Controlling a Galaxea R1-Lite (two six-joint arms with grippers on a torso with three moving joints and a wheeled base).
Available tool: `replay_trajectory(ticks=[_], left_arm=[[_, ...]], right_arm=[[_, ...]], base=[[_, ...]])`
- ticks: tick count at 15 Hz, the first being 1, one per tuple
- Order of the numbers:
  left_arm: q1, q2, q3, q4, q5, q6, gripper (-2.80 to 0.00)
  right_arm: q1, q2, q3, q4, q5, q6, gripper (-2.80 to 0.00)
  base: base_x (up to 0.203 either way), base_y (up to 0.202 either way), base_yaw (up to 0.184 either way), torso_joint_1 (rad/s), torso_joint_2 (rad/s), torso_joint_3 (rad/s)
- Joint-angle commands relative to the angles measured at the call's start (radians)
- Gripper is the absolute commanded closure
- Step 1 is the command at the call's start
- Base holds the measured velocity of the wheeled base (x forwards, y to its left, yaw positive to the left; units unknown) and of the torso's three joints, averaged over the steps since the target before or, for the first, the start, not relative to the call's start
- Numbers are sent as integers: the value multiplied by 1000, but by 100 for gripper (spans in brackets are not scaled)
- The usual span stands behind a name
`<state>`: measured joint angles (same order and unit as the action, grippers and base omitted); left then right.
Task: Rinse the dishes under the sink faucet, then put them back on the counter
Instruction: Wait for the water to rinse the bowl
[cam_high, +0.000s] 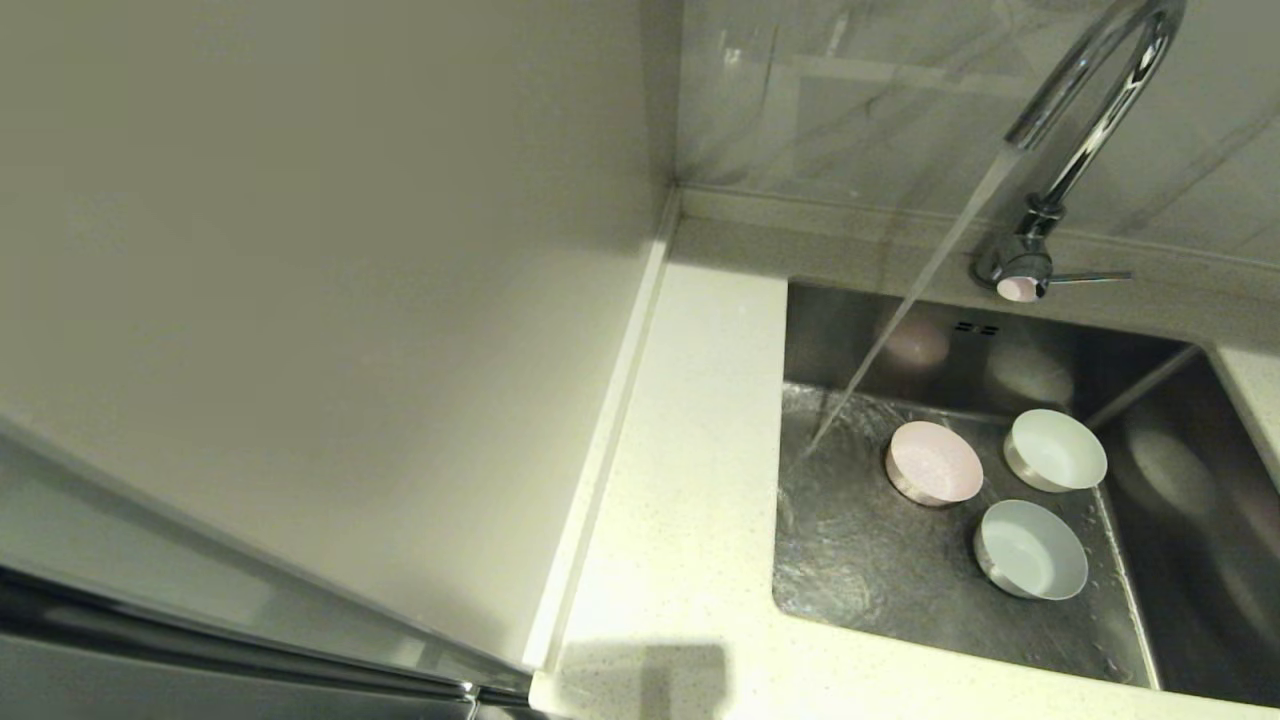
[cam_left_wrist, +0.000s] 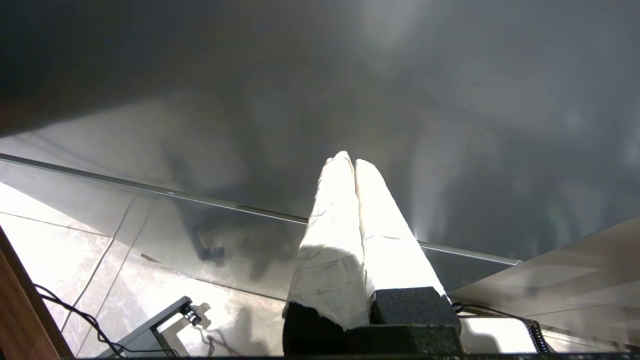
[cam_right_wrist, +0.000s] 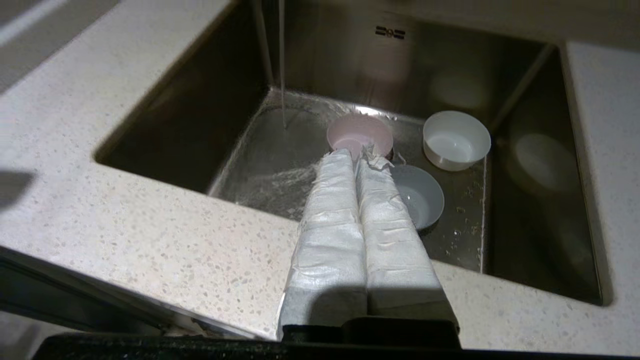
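The right hand (cam_right_wrist: 356, 156), fingers together and empty, hovers over the table (cam_right_wrist: 150, 240) edge before the sink (cam_high: 860, 560), where blue (cam_high: 1030, 550), pink (cam_high: 933, 463) and white (cam_high: 1055, 451) bowls sit beside the faucet's (cam_high: 1080, 120) running stream; the left hand (cam_left_wrist: 348, 161), fingers together, hangs parked.

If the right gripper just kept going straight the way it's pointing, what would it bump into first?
Probably the pale pink bowl in the sink. The shut right gripper hangs over the counter's front edge, aimed into the basin, tips lined up with that bowl. Depth is unclear, so it might meet the pale blue bowl alongside instead.
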<state>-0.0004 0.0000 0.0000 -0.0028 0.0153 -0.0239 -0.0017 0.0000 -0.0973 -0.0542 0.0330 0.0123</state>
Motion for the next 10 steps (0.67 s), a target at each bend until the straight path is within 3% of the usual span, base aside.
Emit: replay_trajectory(ticks=[1,6,10], left_arm=[[0,-3,0,0,0,-1,0],[0,-5,0,0,0,-1,0],[0,-3,0,0,0,-1,0]], right_arm=[[0,15,-44,0,19,0,0],[-1,238,-331,9,21,6,0],[-3,542,-680,39,-23,10,0]], base=[[0,0,0,0,0,0],[0,0,0,0,0,0],[0,0,0,0,0,0]])
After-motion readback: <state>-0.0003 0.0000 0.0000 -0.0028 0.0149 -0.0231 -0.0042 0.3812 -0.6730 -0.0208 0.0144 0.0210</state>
